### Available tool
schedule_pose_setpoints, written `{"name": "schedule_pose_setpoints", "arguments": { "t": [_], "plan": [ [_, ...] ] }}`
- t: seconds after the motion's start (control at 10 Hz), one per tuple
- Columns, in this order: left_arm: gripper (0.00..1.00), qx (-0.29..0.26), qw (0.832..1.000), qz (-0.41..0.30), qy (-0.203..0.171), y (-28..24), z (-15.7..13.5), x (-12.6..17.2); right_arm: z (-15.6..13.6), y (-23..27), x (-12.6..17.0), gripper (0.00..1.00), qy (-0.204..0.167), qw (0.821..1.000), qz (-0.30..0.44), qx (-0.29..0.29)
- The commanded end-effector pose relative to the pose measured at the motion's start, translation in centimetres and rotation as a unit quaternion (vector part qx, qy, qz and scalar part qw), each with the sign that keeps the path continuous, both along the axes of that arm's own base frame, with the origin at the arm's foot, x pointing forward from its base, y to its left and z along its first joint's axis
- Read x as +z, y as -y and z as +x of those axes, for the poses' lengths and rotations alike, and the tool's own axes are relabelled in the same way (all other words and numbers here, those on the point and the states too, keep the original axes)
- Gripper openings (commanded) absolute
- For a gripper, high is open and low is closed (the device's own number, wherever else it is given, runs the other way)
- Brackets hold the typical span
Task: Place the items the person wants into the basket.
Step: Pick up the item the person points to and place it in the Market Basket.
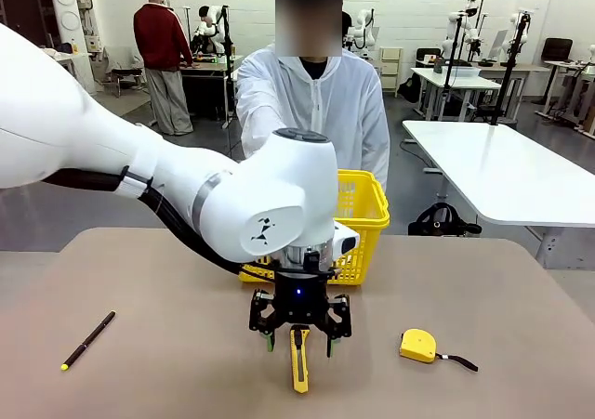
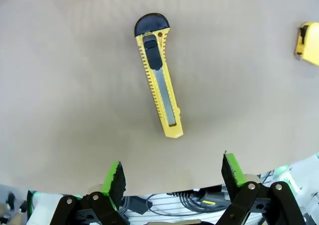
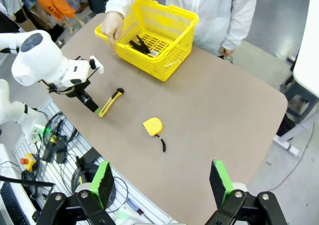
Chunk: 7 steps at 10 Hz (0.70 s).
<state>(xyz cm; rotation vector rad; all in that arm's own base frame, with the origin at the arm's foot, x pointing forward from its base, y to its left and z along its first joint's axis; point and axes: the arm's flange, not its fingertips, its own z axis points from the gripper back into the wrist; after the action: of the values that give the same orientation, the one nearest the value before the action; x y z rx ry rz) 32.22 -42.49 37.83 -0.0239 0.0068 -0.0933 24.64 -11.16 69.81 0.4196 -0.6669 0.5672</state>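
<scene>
Progress looks partial: something dark already lies in the basket (image 3: 167, 63), while the utility knife (image 2: 158, 75) rests ungrasped on the table (image 2: 60, 85) beneath the spread left fingers (image 2: 113, 177); the right fingers (image 3: 103, 182) hang open high above.

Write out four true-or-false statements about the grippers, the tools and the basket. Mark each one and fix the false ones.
1. The left gripper is shut on the utility knife. False: it is open, and the knife lies flat on the table.
2. The tape measure lies on the table, outside the basket. True.
3. The right gripper holds the pen. False: it is open and empty, and the pen lies on the table.
4. The person's hand is at the basket's rim. True.
</scene>
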Motion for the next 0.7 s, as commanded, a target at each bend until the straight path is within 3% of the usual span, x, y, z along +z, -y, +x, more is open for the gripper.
{"name": "schedule_pose_setpoints", "arguments": {
  "t": [0.0, 0.6],
  "plan": [
    [1.00, 0.021, 0.999, 0.019, 0.023, 0.6, 1.0, -1.6, 0.2, 0.0, -0.1, 1.00, 0.001, 1.000, 0.005, 0.007],
    [1.00, 0.040, 0.998, 0.020, 0.044, 1.1, 1.3, -5.2, 0.2, 0.0, -0.1, 1.00, 0.001, 1.000, 0.005, 0.007]
  ]
}}
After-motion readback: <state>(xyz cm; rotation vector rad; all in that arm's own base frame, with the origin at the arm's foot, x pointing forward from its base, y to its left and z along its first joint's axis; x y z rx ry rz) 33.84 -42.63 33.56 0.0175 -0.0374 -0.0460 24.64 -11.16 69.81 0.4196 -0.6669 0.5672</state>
